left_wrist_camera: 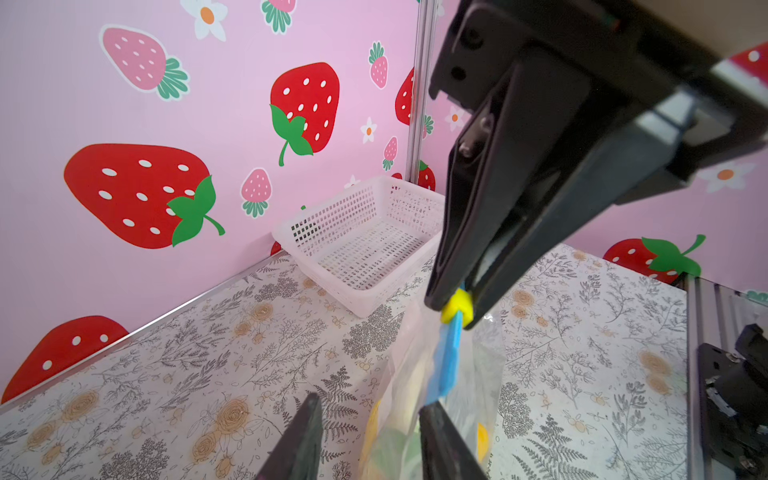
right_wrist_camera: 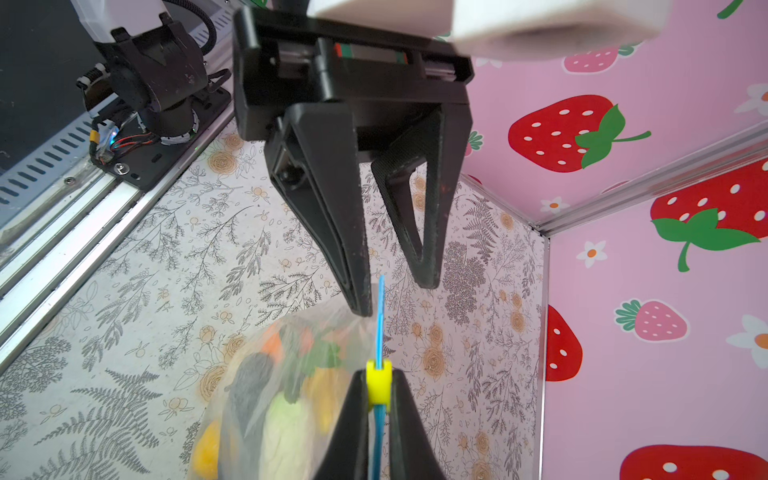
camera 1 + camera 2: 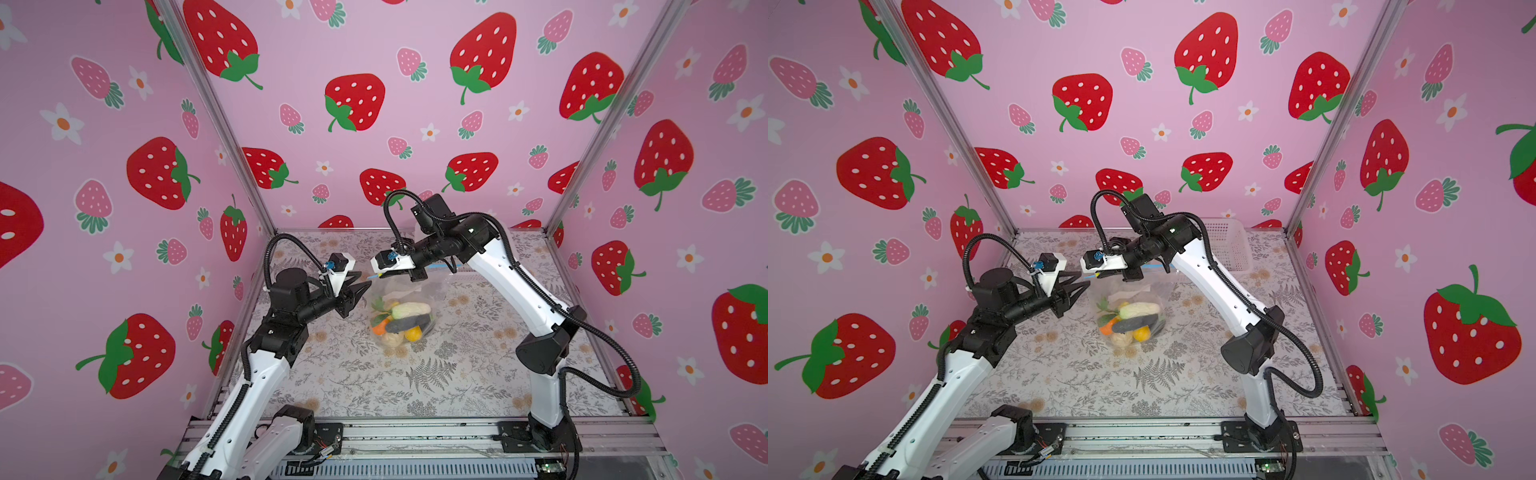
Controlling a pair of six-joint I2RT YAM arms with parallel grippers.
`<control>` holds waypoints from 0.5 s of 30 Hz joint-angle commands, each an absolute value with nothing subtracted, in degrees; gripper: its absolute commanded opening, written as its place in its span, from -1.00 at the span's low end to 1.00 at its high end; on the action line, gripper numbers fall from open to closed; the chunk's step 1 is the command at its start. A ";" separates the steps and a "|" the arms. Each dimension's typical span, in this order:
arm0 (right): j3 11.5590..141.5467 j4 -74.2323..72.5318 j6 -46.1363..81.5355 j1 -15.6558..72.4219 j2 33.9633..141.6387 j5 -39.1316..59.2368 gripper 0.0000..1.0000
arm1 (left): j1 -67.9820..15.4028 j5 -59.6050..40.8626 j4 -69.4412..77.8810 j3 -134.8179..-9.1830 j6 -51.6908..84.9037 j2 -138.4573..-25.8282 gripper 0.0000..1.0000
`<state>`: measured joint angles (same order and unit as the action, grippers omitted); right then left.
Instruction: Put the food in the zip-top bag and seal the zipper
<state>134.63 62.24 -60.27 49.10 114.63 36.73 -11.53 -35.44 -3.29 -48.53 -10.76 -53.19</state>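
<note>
Crinkly glossy transparent plastic zip-top bag [image 3: 415, 293]

Left arm reaches in low from the left, forearm about level, left gripper [image 3: 365, 278] aimed at the middle, fingers [image 2: 332, 208] parted. Right arm arches over from the right, elbow bent, wrist turned leftward. Right gripper [image 3: 378, 273] has its fingers [image 2: 345, 428] pinched together. The gripper tips sit near each other, not touching.

the walls [image 3: 374, 41] were pink, printed with red and pink strawberries, green leaves and white, orange-centred flowers. the table cover [image 3: 374, 382] was off-white with grey ferns and tan roses. the zip-top bag [image 3: 419, 291] was clear, its zipper [image 2: 380, 316] light blue, the slider [image 2: 378, 384] yellow. the food [image 3: 405, 324] showed orange, yellow, cream, dark grey and green. the basket [image 1: 332, 220] was white.
</note>
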 commanded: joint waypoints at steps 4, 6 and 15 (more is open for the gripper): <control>134.48 64.33 -60.93 49.25 112.46 39.02 -0.83 | -13.35 -39.01 -2.07 -52.85 -13.06 -54.34 -0.21; 134.55 64.32 -60.95 49.25 112.42 39.02 -0.83 | -14.04 -39.11 -2.38 -53.19 -13.72 -54.61 -0.28; 134.52 64.42 -60.84 49.35 112.46 38.94 -0.83 | -14.50 -39.38 -2.96 -53.68 -14.06 -54.57 -0.86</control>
